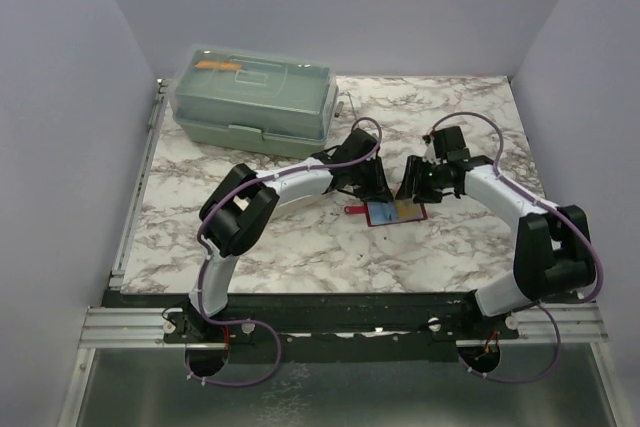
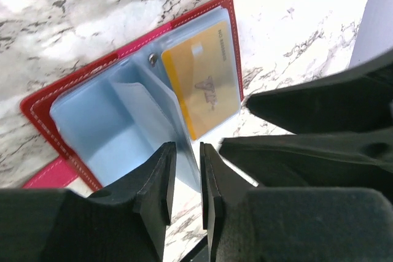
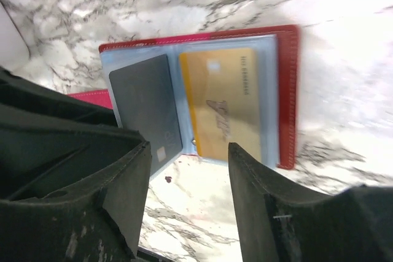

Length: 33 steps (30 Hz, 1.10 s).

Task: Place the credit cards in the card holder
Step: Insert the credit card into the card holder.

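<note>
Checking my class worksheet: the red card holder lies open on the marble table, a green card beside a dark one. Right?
No: that card is yellow, not green, as the right wrist view shows; the rest stands.

grey card [image 3: 144,99] corner behind right claw [image 3: 189,157], yellow card [image 3: 222,102] lettering blurred

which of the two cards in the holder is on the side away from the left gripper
The yellow card, beside the holder's wide red edge. The dark blue-grey card lies on the left gripper's side.
</note>
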Each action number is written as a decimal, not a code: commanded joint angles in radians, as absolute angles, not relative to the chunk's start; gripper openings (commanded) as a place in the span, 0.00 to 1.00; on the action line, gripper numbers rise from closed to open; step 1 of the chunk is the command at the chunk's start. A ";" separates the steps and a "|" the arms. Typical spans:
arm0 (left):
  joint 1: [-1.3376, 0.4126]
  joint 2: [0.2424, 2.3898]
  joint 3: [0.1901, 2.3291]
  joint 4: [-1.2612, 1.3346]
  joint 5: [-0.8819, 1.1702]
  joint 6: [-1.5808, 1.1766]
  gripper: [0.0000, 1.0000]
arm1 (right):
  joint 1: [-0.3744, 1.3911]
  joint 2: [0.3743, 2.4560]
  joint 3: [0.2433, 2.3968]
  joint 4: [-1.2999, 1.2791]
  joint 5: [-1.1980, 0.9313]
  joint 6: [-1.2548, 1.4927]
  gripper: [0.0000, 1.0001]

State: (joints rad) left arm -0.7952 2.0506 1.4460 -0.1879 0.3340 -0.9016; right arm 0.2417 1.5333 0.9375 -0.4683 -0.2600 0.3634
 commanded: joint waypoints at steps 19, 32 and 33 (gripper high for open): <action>-0.825 2.173 1.556 -0.183 0.354 -0.908 0.43 | 0.175 1.311 0.811 -0.517 -0.372 0.343 0.68; -0.829 2.176 1.568 -0.190 0.353 -0.905 0.45 | 0.295 1.378 0.809 -0.451 -0.238 0.420 0.65; -0.829 2.176 1.569 -0.191 0.354 -0.906 0.45 | 0.299 1.385 0.812 -0.450 -0.216 0.424 0.64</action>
